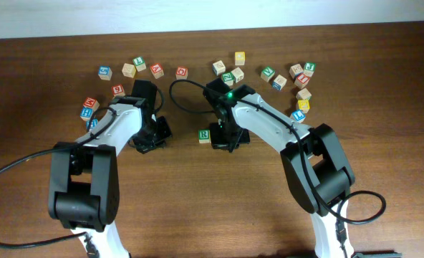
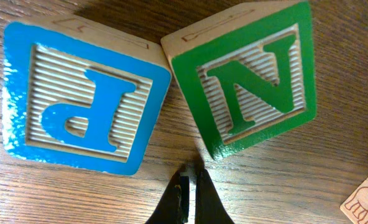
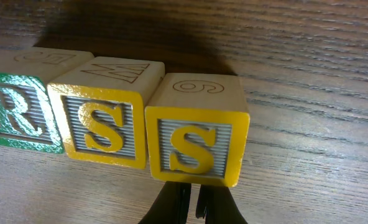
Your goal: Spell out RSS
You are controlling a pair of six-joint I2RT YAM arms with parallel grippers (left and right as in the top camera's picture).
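In the right wrist view three cubes stand in a row on the wooden table. A green-bordered R cube [image 3: 13, 112] is on the left, a yellow S cube [image 3: 100, 121] is in the middle, and a second yellow S cube [image 3: 196, 146] is on the right. They touch side by side. My right gripper [image 3: 191, 199] is shut and empty, with its tips just in front of the second S cube. In the overhead view the R cube [image 1: 204, 135] shows beside the right gripper [image 1: 226, 136], which hides both S cubes. My left gripper [image 2: 189, 193] is shut and empty.
A blue P cube [image 2: 84, 99] and a green N cube [image 2: 252, 81] lie just ahead of the left gripper [image 1: 153, 135]. A cube corner with an elephant drawing [image 2: 365, 200] shows at the right. Several loose letter cubes are scattered at the back left [image 1: 137, 66] and back right [image 1: 301, 79].
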